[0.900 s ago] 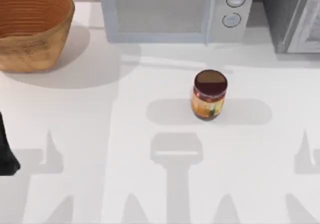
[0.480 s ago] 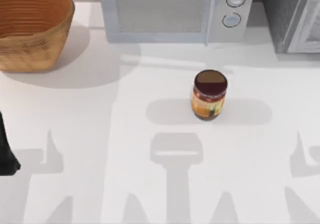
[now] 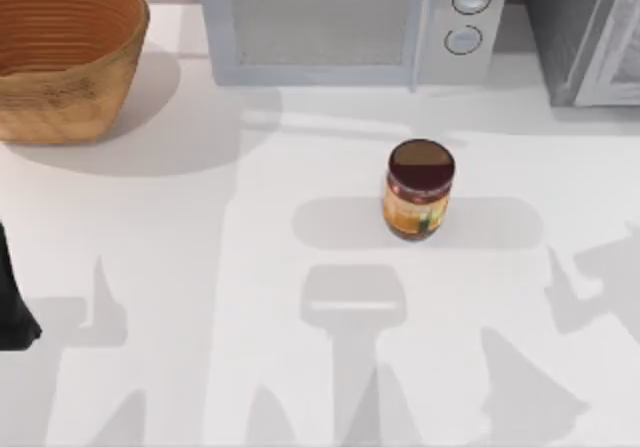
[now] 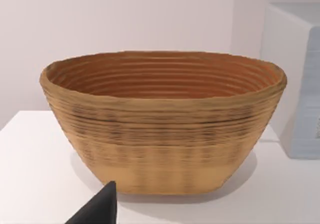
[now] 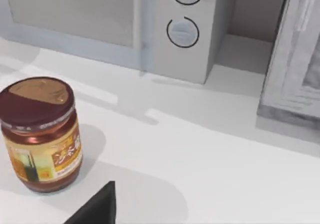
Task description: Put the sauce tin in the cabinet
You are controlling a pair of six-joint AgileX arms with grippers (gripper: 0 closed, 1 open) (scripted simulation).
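The sauce tin [image 3: 419,189] stands upright on the white table, right of centre, with a dark maroon lid and an orange-yellow label. The right wrist view shows the sauce tin [image 5: 40,134] at the left, with a dark tip of my right gripper [image 5: 97,208] still well away from it. The cabinet [image 3: 585,32] is at the table's back right corner, a grey unit with a pale framed door [image 5: 295,48]. My left arm [image 3: 10,302] is parked at the table's left edge, and its gripper [image 4: 97,210] faces the basket.
A woven basket [image 3: 60,52] sits at the back left. A pale microwave [image 3: 350,22] with two round knobs stands at the back middle, just left of the cabinet. Bare white table lies between the tin and the cabinet.
The arm shadows on the table's right side have shifted left toward the tin and grown. The tin and my left arm have not moved.
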